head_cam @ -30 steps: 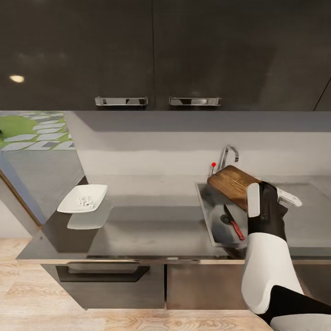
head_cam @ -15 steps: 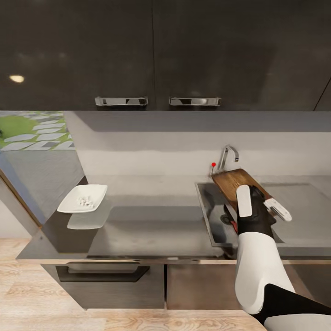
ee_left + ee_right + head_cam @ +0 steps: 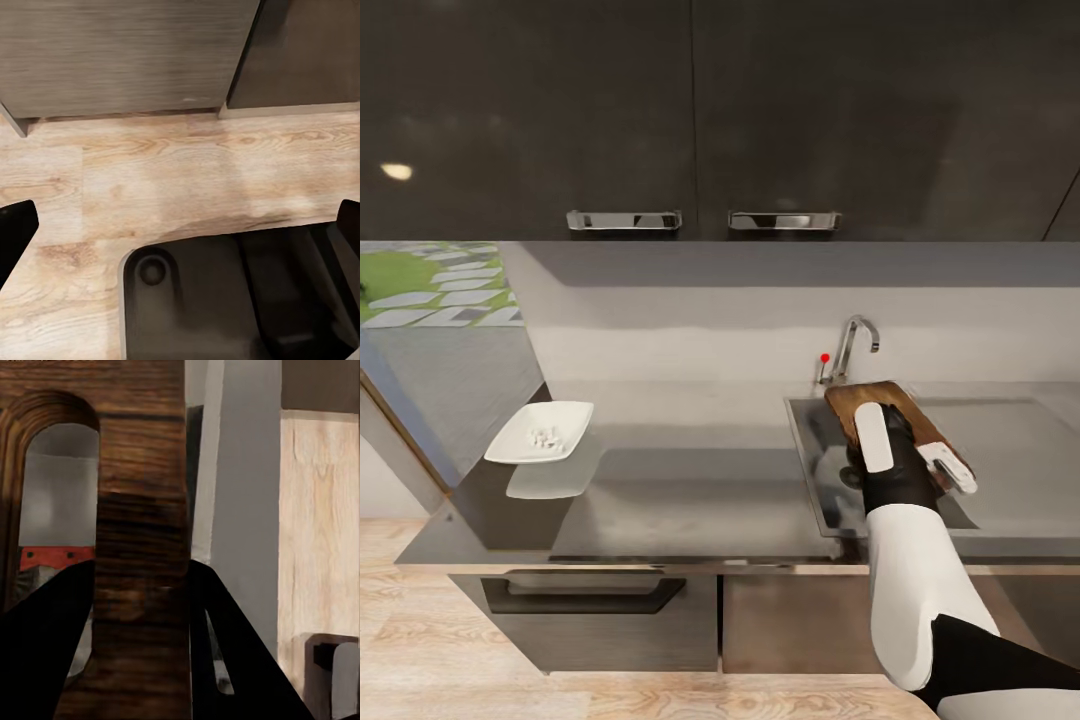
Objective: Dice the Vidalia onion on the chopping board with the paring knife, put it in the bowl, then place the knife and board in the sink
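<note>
Lowered further into sink [image 3: 815, 470]: chopping board [image 3: 875, 400], clamped at its handle end between right fingers [image 3: 60, 622]; left fingers [image 3: 15, 229] spread, empty.

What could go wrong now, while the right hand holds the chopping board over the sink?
1. The paring knife already lies in the sink under the chopping board; the board may land on it and knock it about.
2. The right hand grips only the strip beside the handle slot, so the tilted board might swing or slip.
3. The tap stands close behind the board's far end; a push forward could strike it.
</note>
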### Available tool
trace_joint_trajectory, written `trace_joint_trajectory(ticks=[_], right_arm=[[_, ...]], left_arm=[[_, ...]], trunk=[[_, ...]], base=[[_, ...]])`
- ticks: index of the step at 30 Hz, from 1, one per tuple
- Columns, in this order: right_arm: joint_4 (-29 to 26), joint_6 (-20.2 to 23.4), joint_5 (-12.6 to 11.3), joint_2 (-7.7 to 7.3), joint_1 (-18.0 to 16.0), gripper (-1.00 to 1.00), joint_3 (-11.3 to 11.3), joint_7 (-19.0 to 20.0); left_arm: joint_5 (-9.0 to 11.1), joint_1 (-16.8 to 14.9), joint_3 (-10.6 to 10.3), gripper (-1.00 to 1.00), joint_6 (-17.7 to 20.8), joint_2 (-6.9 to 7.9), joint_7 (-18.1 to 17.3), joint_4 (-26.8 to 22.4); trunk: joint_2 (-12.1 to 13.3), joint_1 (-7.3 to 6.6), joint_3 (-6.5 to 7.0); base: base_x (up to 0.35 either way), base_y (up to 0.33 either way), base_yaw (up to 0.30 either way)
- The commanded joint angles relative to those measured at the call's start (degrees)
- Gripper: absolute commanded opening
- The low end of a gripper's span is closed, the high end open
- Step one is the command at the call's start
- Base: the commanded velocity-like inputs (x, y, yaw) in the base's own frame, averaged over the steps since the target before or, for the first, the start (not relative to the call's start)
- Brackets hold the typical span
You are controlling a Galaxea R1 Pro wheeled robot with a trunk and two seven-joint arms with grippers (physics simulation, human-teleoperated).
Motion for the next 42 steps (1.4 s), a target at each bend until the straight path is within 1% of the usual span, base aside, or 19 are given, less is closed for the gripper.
trace_joint_trajectory(ticks=[1,3,5,9,16,24,28,30,36,40,42], right_arm=[[-0.1,0.6,-2.5,0.04,-0.1,-1.0,0.0,-0.9],[-0.2,0.6,-4.5,0.04,-0.1,-1.0,0.1,-1.9],[-0.1,0.5,-5.2,0.04,-0.1,-1.0,0.2,-2.3],[0.2,0.4,-5.6,0.04,-0.1,-1.0,0.3,-2.4],[0.6,0.4,-5.7,0.04,-0.1,-1.0,0.2,-2.3],[0.7,0.4,-5.4,0.04,0.1,-1.0,-0.2,-1.8],[0.7,0.4,-5.2,0.04,0.3,-1.0,-0.3,0.0],[0.7,0.4,-5.1,0.04,0.3,-1.0,-0.3,0.3],[0.8,0.3,-5.1,0.04,0.5,-1.0,-0.5,0.5],[0.7,0.3,-5.1,0.04,0.7,-1.0,-0.8,0.3],[0.7,0.3,-5.1,0.04,0.7,-1.0,-1.3,0.4]], left_arm=[[-0.4,0.0,0.5,1.0,-0.1,-0.06,-0.3,-0.1],[-0.4,0.0,0.5,1.0,-0.1,-0.06,-0.3,-0.1],[-0.4,0.0,0.5,1.0,-0.1,-0.06,-0.3,-0.1],[-0.4,0.0,0.5,1.0,-0.1,-0.06,-0.3,-0.1],[-0.4,0.0,0.4,1.0,-0.1,-0.06,-0.3,-0.1],[-0.4,0.0,0.4,1.0,-0.1,-0.14,-0.3,-0.1],[-0.4,0.0,0.4,1.0,-0.1,-0.15,-0.3,-0.1],[-0.4,0.0,0.4,1.0,-0.1,-0.15,-0.4,-0.1],[-0.4,0.0,0.4,1.0,-0.1,-0.15,-0.4,-0.1],[-0.4,0.0,0.4,1.0,-0.1,-0.15,-0.4,-0.1],[-0.4,0.0,0.4,1.0,-0.1,-0.15,-0.4,-0.1]], trunk=[[-0.1,0.04,-0.11],[-0.1,0.04,-0.2],[-0.1,0.04,-0.34],[-0.1,0.04,-0.68],[-0.1,0.04,-1.3],[-0.1,0.04,-2.01],[-0.1,0.04,-2.37],[-0.1,0.04,-2.54],[-0.1,0.04,-3.08],[-0.1,0.04,-3.43],[-0.1,0.04,-3.61]], base=[[0.0,0.0,0.0],[0.0,0.0,0.017],[0.068,0.0,0.048],[0.224,0.0,0.061],[0.236,0.0,0.065],[0.019,0.0,0.065],[0.0,0.0,0.065],[0.0,0.0,0.065],[0.011,0.0,0.065],[0.162,-0.019,0.065],[0.23,-0.132,0.063]])
